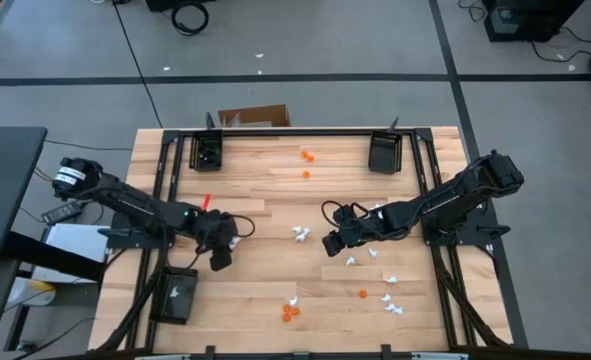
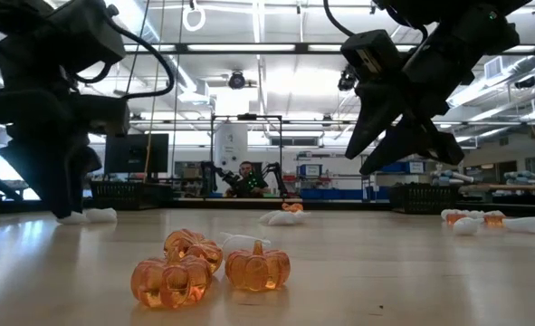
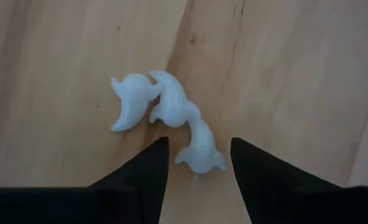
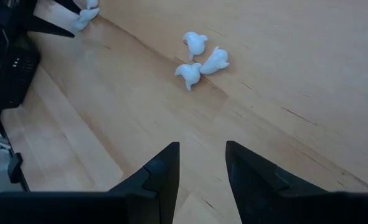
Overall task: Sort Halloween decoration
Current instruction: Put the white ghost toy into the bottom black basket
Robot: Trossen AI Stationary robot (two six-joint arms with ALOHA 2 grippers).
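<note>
The Halloween decoration lies scattered on the wooden table (image 1: 265, 200) as tiny white ghosts and orange pumpkins. My left gripper (image 3: 199, 146) is open and points down low over a cluster of three white ghosts (image 3: 159, 102). One ghost (image 3: 200, 152) lies on the table between its fingertips, and no finger plainly touches it. In the high view this gripper (image 1: 221, 248) is at the table's left. My right gripper (image 4: 202, 149) is open with nothing between its fingers, and it hangs above the table's middle (image 1: 333, 241). Beyond it lies another group of three ghosts (image 4: 199, 59).
Three orange pumpkins (image 2: 204, 267) sit near the front edge, and single ones lie farther back (image 1: 306, 156). More ghosts (image 1: 390, 300) lie at the near right. Black trays stand at the far left (image 1: 208, 150), far right (image 1: 383, 152) and near left (image 1: 175, 295).
</note>
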